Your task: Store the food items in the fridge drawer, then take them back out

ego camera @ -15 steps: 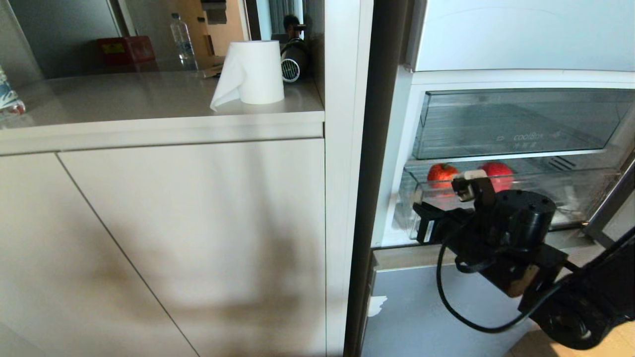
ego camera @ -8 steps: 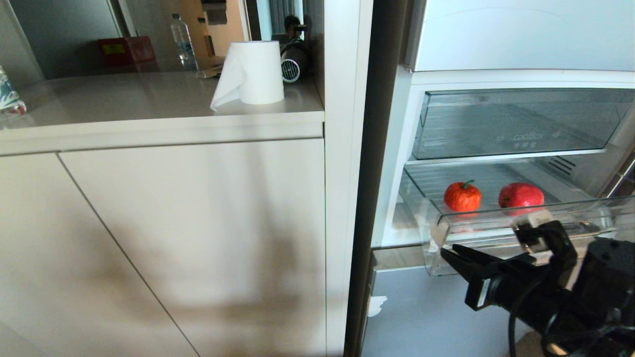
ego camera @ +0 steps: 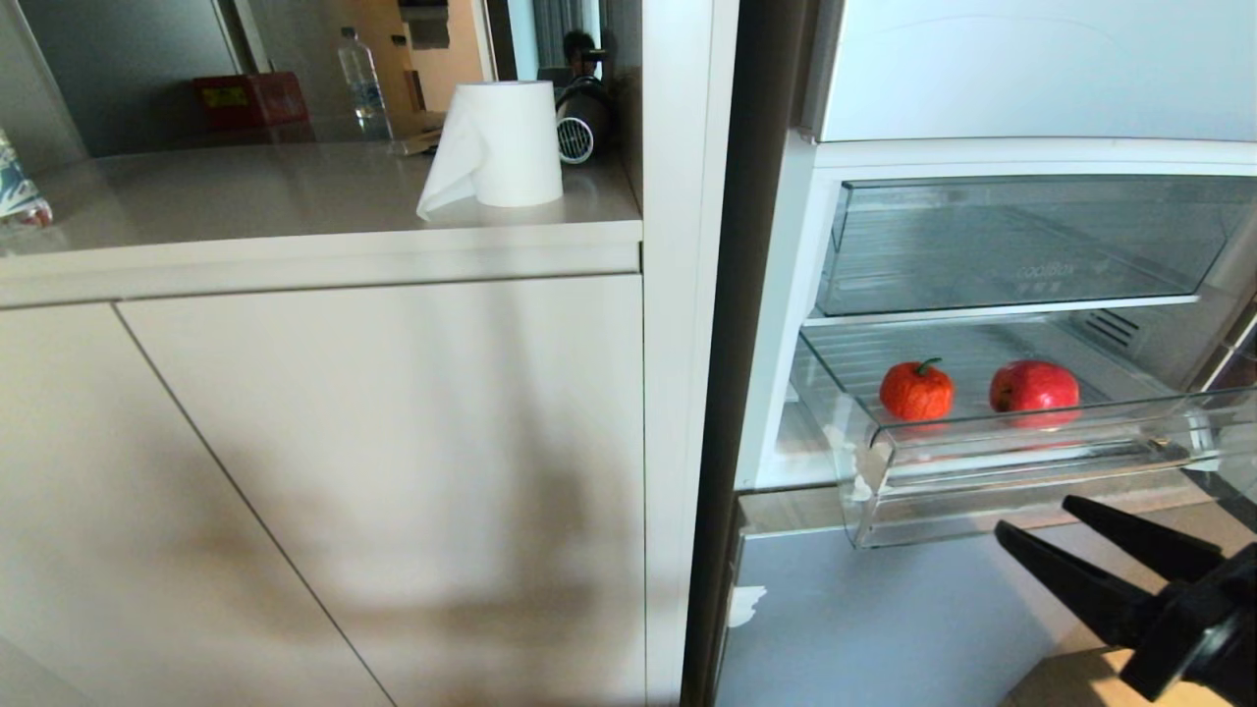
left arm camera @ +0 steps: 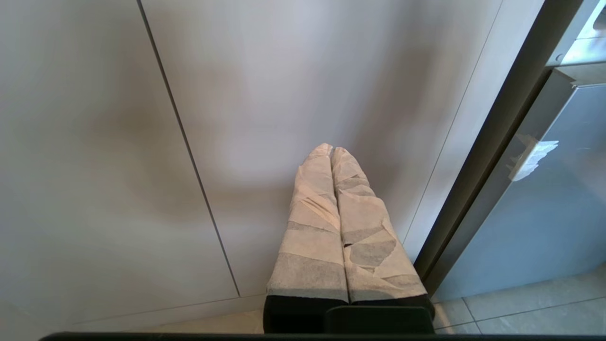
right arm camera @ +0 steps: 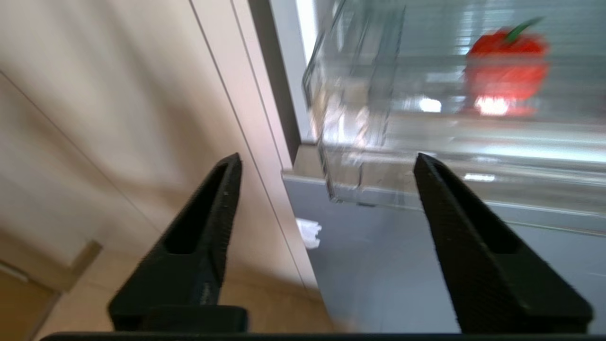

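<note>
The fridge drawer (ego camera: 1021, 462) stands pulled out, a clear bin with a curled front lip. On its ribbed floor sit the food items: a fuzzy orange-red fruit (ego camera: 915, 390) with a green stem on the left and a glossy red apple (ego camera: 1033, 386) on the right. My right gripper (ego camera: 1031, 517) hangs below and in front of the drawer's lip, open and empty, touching nothing. In the right wrist view the drawer's corner (right arm camera: 360, 142) and the fruit (right arm camera: 507, 64) lie beyond the spread right gripper (right arm camera: 326, 158). My left gripper (left arm camera: 331, 150), tape-wrapped, is shut and faces the cabinet door.
An upper clear bin (ego camera: 1021, 245) sits above the drawer, and a pale-blue panel (ego camera: 864, 628) below it. Left of the fridge frame (ego camera: 687, 344) stands a beige cabinet (ego camera: 344, 471); its counter carries a paper roll (ego camera: 501, 142) and a bottle (ego camera: 359, 79).
The drawer slid out toward me with the right gripper at its lip. The gripper then let go, opened wide and moved slightly up and to the right, away from the drawer.
</note>
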`<state>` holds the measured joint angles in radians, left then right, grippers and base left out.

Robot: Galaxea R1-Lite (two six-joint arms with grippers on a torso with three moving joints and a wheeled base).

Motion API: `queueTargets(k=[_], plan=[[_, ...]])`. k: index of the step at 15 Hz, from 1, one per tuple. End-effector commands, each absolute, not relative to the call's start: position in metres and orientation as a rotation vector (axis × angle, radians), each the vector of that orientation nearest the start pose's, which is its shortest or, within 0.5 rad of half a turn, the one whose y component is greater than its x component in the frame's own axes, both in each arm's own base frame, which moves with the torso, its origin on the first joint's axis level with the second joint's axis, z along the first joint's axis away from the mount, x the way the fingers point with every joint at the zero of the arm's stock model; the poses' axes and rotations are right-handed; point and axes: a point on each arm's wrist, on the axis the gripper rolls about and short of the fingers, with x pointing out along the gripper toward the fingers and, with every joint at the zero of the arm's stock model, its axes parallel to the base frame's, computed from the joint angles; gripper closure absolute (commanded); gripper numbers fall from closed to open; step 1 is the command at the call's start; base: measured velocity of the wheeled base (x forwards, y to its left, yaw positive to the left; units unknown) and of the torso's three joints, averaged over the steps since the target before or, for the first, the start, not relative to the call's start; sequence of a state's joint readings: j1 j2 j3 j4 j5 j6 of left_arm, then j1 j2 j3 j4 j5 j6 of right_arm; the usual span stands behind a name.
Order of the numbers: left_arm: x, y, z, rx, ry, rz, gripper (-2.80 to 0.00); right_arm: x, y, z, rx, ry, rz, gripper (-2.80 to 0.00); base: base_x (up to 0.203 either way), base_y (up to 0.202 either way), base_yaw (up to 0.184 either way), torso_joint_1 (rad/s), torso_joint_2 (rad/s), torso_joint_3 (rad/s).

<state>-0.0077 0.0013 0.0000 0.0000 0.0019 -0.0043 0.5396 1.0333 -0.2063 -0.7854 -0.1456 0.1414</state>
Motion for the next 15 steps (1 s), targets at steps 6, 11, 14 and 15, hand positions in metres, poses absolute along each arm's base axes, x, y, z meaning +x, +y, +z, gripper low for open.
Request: queueTargets(k=[6, 11, 14, 15], plan=[[-0.023, 0.0, 0.076, -0.005, 0.002, -0.005, 0.0, 0.13, 0.049, 0.242, 0.09, 0.296, 0.17, -2.8, 0.0, 0.0, 0.0, 0.0, 0.0, 0.0], [-0.023, 0.0, 0.076, -0.005, 0.002, -0.006, 0.0, 0.228, 0.054, 0.24, 0.083, 0.438, 0.023, -2.8, 0.0, 0.0, 0.0, 0.0, 0.0, 0.0], [-0.023, 0.0, 0.076, -0.005, 0.002, -0.005, 0.0, 0.268, 0.053, 0.241, 0.086, 0.457, -0.005, -2.8, 0.0, 0.0, 0.0, 0.0, 0.0, 0.0], [-0.023, 0.0, 0.076, -0.005, 0.002, -0.006, 0.0, 0.278, 0.052, 0.24, 0.083, 0.475, -0.016, -2.8, 0.0, 0.0, 0.0, 0.0, 0.0, 0.0]])
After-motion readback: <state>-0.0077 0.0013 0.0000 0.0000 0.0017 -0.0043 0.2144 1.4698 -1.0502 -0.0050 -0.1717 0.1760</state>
